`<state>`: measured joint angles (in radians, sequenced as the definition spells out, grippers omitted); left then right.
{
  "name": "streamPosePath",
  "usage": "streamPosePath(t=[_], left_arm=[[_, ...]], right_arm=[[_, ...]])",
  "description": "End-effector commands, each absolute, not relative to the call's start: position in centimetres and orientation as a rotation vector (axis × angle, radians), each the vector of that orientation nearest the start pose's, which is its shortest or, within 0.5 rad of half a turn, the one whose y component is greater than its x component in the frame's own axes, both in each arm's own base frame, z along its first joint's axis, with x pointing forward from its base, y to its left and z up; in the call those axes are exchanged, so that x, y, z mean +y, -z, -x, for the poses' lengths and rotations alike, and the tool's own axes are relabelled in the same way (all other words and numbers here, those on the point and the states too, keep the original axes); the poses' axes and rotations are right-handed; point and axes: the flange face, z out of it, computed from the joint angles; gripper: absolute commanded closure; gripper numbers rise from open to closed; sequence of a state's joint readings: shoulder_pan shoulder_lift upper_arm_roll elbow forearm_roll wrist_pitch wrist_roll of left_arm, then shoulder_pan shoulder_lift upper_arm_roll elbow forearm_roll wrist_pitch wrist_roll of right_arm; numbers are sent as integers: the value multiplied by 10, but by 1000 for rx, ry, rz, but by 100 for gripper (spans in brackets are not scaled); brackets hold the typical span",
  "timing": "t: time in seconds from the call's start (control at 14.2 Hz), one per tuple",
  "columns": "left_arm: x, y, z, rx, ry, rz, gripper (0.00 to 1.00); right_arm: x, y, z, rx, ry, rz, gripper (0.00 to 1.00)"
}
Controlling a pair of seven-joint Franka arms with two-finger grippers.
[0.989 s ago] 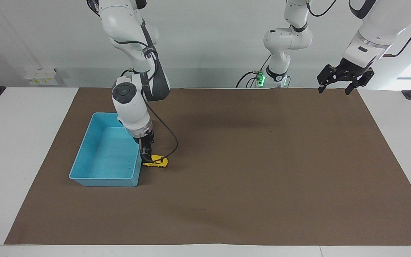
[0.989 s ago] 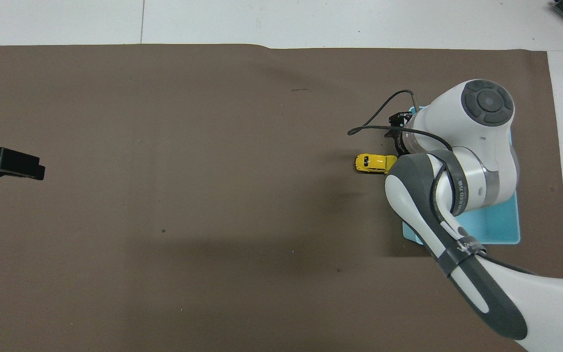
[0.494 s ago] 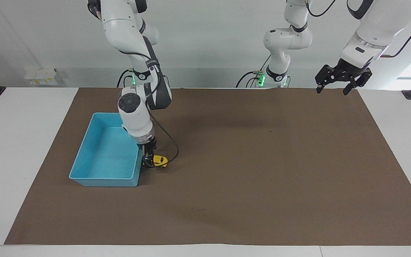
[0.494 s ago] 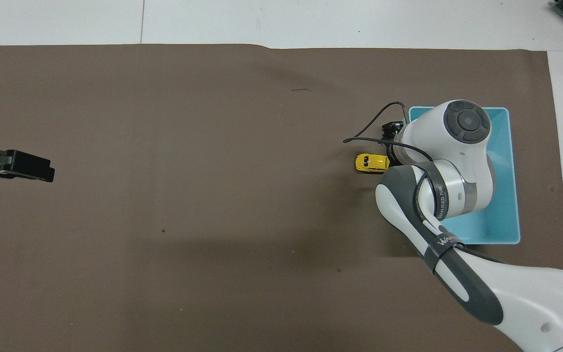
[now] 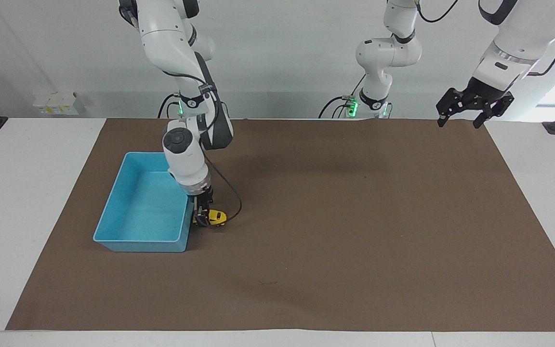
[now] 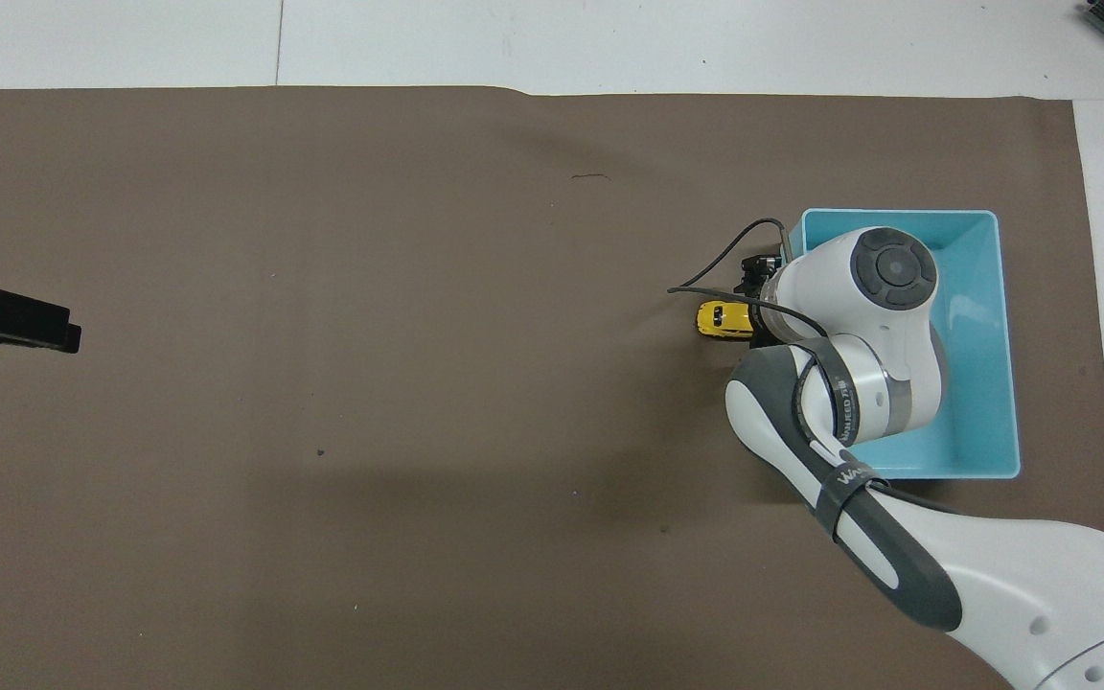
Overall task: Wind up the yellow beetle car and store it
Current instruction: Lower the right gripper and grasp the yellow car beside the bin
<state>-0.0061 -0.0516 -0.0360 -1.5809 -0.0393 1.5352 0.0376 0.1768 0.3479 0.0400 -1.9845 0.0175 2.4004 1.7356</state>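
Observation:
The yellow beetle car [image 5: 218, 217] [image 6: 722, 318] stands on the brown mat, close beside the blue bin [image 5: 140, 245] [image 6: 1008, 335] on the side toward the left arm's end. My right gripper [image 5: 202, 215] [image 6: 754, 305] is down at mat level over the end of the car that faces the bin, and hides that end. My left gripper [image 5: 468, 113] [image 6: 11, 321] waits open, raised over the middle of the mat's edge at the left arm's end, with nothing in it.
The bin's floor shows nothing in it where the right arm does not cover it. A black cable [image 5: 233, 195] loops from the right wrist down beside the car. The brown mat [image 5: 354, 231] covers most of the white table.
The right arm's wrist has drawn in and come down over the car's bin-side end. The car has stayed in place. The left gripper has drifted slightly toward its own end of the table.

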Motion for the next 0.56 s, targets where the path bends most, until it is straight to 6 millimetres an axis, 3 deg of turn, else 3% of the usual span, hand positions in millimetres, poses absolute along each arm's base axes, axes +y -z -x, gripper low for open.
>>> streamPosePath(t=[0.0, 0.07, 0.49], left_arm=[[-24, -649, -531, 138, 37, 3165, 0], [-24, -650, -532, 137, 44, 3165, 0], [-26, -649, -532, 133, 44, 3165, 0]], right_arm=[[133, -295, -599, 2135, 27, 2184, 93], [134, -296, -600, 2130, 29, 2183, 100], [140, -307, -604, 2122, 18, 2204, 100]])
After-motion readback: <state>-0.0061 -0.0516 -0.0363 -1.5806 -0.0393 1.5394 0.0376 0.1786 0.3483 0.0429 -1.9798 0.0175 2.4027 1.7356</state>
